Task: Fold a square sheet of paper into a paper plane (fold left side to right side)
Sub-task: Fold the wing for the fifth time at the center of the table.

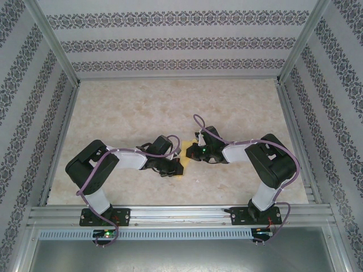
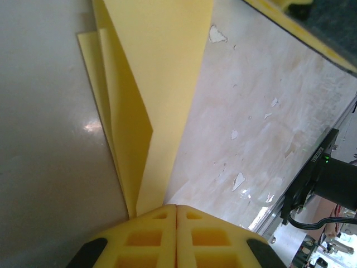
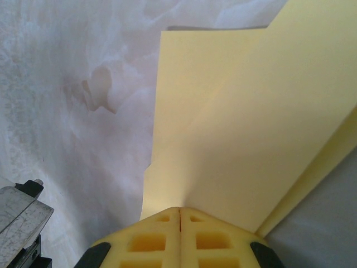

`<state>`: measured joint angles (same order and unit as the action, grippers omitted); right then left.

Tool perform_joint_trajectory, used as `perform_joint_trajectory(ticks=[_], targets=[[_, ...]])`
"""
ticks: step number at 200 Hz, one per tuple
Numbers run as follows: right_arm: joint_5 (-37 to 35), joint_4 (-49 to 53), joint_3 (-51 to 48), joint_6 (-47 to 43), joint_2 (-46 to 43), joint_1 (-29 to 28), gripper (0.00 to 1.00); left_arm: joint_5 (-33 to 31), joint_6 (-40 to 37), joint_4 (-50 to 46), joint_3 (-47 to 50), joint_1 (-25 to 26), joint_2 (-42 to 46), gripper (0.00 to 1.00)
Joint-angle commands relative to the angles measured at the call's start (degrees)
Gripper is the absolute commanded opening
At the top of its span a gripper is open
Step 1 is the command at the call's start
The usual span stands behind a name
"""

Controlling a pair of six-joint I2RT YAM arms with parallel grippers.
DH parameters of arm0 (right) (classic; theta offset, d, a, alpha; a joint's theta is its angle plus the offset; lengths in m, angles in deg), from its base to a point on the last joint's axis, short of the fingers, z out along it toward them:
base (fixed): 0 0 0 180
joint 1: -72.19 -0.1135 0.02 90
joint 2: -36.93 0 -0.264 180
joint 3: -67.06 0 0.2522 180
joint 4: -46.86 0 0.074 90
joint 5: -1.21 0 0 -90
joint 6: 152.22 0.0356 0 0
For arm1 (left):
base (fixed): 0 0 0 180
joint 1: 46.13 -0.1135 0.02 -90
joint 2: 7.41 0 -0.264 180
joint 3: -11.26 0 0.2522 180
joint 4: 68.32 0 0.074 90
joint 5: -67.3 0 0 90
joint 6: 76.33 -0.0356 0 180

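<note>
The thin yellow sheet of paper sits between the two arms near the middle of the table. It is no longer flat. In the left wrist view it narrows to a point and shows several overlapping layers, with one flap ending in a sharp corner. In the right wrist view it spreads wider, with a soft bend running up its middle.

Each end is pinched. The left gripper has its blocky yellow fingers pressed together on the narrow tip. The right gripper has its matching fingers closed flat on the broad edge. We judge that this two-point hold keeps the layers from springing apart. It would also let one side be carried over the other while the far end stays anchored.

From above, a small patch of yellow shows just beside the left wrist. The two black-and-white arms are bent inward so that their wrists nearly meet. We cannot tell whether the sheet rests on the surface or hangs just above it.

Beneath lies the pale marbled tabletop, flaked in places. It is bordered by an aluminium frame and walls papered in grey patterned stripes.

We judge the fold to be partway done. Thin paper held this tautly could tear or slip.
</note>
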<state>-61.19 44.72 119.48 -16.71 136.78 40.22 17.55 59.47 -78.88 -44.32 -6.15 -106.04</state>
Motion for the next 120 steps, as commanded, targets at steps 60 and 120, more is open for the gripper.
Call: perform_joint_trajectory(ticks=[60,120], targets=[[-5.53,6.32,-1.03,-2.19,4.53,0.50,0.00,-0.72,-0.80,-1.28,2.35,-0.55,0.10,0.07],[-5.54,6.58,-1.08,-2.32,4.82,0.58,0.00,-1.39,-0.97,-2.20,3.98,0.24,0.95,0.07]])
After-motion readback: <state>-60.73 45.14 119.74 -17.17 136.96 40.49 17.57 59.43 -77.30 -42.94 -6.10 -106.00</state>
